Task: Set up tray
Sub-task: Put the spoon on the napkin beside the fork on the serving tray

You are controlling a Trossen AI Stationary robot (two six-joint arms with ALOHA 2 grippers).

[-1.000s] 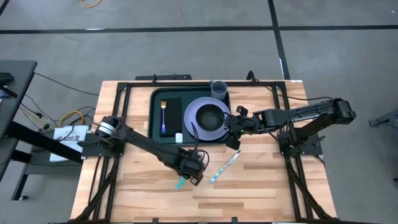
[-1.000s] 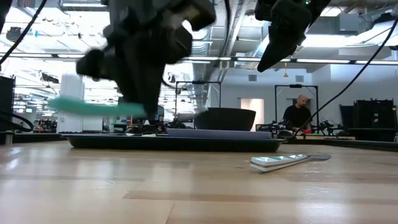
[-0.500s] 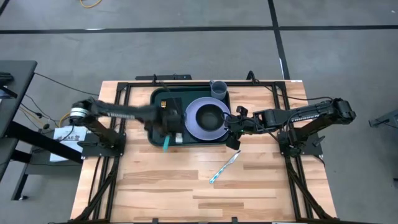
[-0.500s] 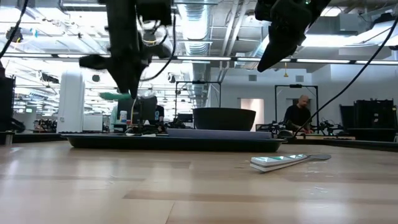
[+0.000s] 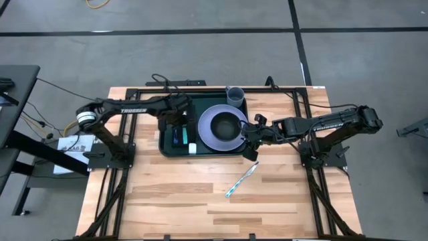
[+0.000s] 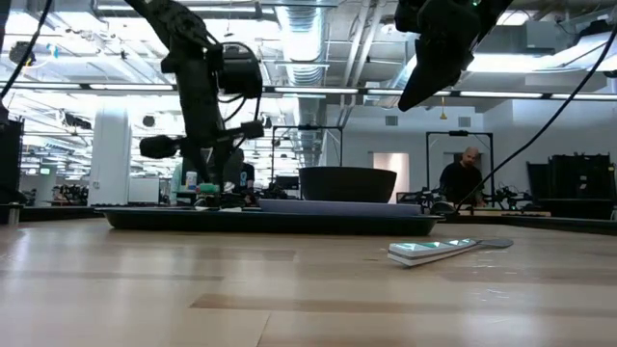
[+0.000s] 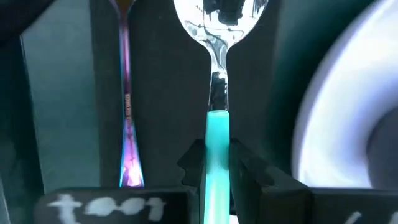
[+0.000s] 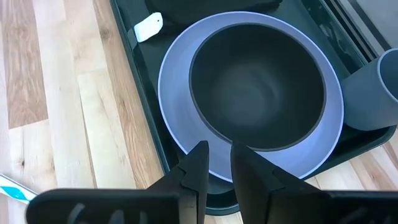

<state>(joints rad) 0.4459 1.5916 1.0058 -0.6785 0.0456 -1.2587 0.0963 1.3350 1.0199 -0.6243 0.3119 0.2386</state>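
The dark green tray (image 5: 166, 146) lies at the table's far middle. On it are a lavender plate (image 5: 208, 137) with a dark bowl (image 5: 227, 124), a grey cup (image 5: 235, 96) and a black rectangle (image 7: 168, 81) bearing a fork (image 7: 126, 106). My left gripper (image 5: 177, 127) hangs over the tray's left part, shut on a teal-handled spoon (image 7: 217, 93) beside the fork. My right gripper (image 8: 219, 163), open by a narrow gap with nothing in it, hovers over the plate's near right rim. A teal-handled knife (image 5: 242, 179) lies flat on the wood. My left gripper pinches the spoon's teal handle (image 7: 217, 134) between its two fingers (image 7: 193, 168), one on each side. It comes steeply from above. The spoon's metal bowl (image 7: 219, 18) points away from the fingers over the black rectangle; whether it touches the rectangle I cannot tell.
A small white object (image 5: 192, 148) lies in the tray's near part. Bare wood (image 5: 167, 194) stretches between the tray and the table's near edge. Black frame rails (image 5: 127, 107) run along the table's sides. A person (image 6: 465, 178) sits far behind the table.
My left gripper has swung from the table's near middle toward the far edge and left, onto the tray, carrying the spoon and rolling about its own axis. The spoon now runs parallel to the fork over the black rectangle.
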